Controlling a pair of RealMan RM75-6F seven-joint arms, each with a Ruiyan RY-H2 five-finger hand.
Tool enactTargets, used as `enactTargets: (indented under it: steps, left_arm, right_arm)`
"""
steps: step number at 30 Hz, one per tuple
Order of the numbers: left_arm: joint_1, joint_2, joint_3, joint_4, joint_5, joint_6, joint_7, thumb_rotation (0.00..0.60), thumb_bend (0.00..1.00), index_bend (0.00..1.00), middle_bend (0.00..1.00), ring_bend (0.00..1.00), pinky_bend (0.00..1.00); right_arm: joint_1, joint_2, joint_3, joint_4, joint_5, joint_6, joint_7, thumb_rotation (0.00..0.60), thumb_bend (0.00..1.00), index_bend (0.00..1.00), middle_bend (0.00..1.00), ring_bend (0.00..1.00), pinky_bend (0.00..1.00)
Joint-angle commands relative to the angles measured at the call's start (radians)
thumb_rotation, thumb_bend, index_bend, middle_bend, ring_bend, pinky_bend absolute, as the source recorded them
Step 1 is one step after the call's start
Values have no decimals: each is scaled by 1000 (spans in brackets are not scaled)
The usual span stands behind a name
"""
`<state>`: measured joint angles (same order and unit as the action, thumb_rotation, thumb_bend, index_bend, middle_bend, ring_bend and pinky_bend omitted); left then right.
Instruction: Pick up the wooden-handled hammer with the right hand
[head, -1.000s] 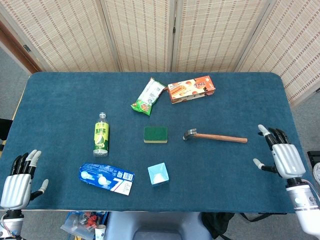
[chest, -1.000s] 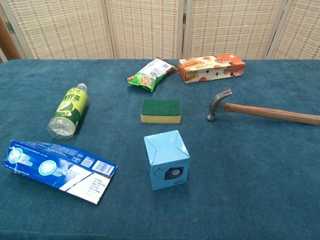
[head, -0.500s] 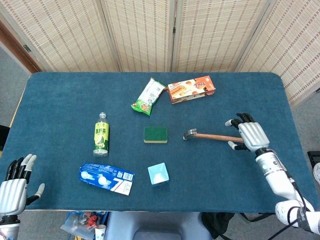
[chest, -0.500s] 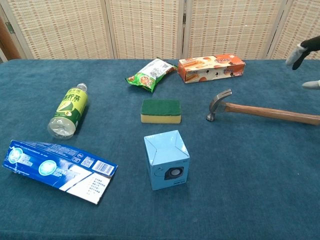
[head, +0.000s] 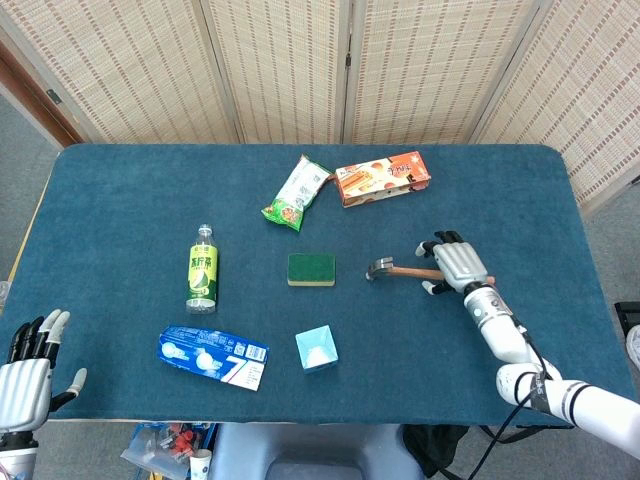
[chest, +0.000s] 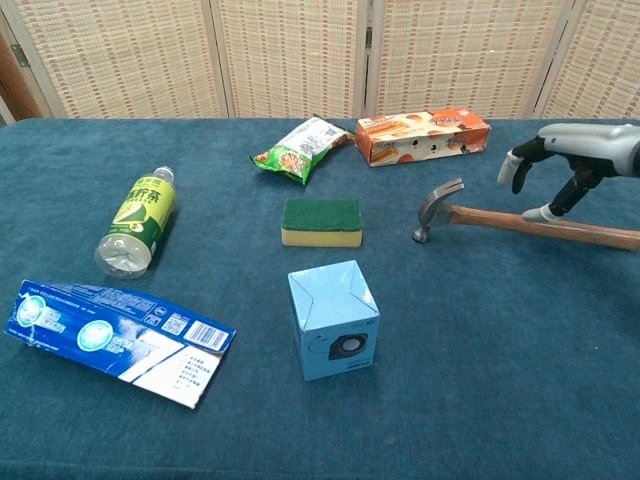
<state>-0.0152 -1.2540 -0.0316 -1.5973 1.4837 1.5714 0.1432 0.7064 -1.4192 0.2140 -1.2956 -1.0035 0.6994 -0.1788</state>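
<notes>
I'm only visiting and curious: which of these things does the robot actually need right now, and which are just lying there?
Needed: hammer; right hand above its handle.

Lying about: bottle, sponge, blue box, snack bag, orange box, blue packet.

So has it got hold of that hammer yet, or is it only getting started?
Not yet. The right hand is above the wooden handle of the hammer, fingers spread and pointing down. The hammer lies flat on the table. Left to do: lower, close around the handle, lift. The left hand waits at the table's edge.
</notes>
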Motion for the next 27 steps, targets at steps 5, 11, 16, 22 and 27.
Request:
enactTargets:
  steps: [5,11,16,22,27]
  left_arm:
    - [5,-2,-1,6,-6,0,-5,600,306,0,0,0,0]
    - [7,-4,-2,14,-10,-3,-11,600,305,0,0,0,0]
    - [10,-5,-4,22,-18,-7,-18,600,305,0,0,0,0]
    - [12,-8,-6,32,-23,-9,-29,600,305,0,0,0,0]
    - [13,-9,-8,38,-26,-11,-35,600,305,0,0,0,0]
  right_arm:
    - [35,-51,-16,55,11,-27,-5,600,347,294,336,79,41]
    - [60,-86,-27,99,27,-48,-13,600,354,294,349,78,41]
    - [75,-102,-32,118,37,-60,-15,600,372,293,356,79,41]
    - [90,-118,-38,141,53,-76,-17,600,451,303,377,79,41]
    - [99,-129,-41,149,63,-79,-19,600,493,310,392,79,41]
